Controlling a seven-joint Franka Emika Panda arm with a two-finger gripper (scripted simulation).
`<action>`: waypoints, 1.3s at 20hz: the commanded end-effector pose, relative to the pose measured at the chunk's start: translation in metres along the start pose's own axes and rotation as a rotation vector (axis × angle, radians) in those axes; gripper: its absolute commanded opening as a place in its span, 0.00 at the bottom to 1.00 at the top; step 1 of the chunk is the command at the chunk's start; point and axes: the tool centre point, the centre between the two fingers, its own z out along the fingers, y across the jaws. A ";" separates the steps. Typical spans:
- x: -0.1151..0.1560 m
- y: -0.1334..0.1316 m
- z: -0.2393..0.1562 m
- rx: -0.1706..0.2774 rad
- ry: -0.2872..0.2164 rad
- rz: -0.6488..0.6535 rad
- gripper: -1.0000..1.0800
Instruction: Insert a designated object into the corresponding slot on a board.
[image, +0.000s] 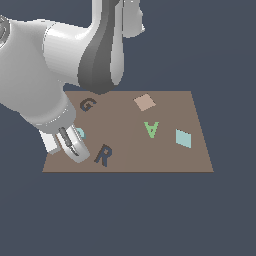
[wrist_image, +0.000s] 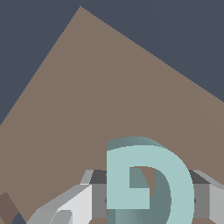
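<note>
The gripper (image: 75, 145) sits low at the board's (image: 165, 160) near corner on the exterior view's left, with the teal G block (image: 80, 132) peeking out just beside it. In the wrist view the teal G block (wrist_image: 146, 179) fills the space between the grey finger bodies, yet the contact faces are hidden, so whether the claw has closed on it or merely straddles it cannot be told.

The risks, as a judgement: the block's curved outline gives little flat surface, so an off-centre pinch could let it twist or slide out on lifting. A twisted block would then fail to match the G-shaped slot (image: 87, 104), which lies farther back on the same side, and could catch on the recess edge. The dark R (image: 103, 155) lies close by and might be nudged.

Counted: one arm, one board, one teal G, one G recess, one dark R, one green A (image: 151, 129), two diamond tiles, one tan (image: 144, 102) and one teal (image: 183, 138)
</note>
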 end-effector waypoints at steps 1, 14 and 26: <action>-0.010 0.009 -0.001 0.000 0.000 -0.025 0.00; -0.066 0.070 -0.004 0.000 0.000 -0.177 0.00; -0.087 0.102 -0.005 0.000 0.000 -0.248 0.00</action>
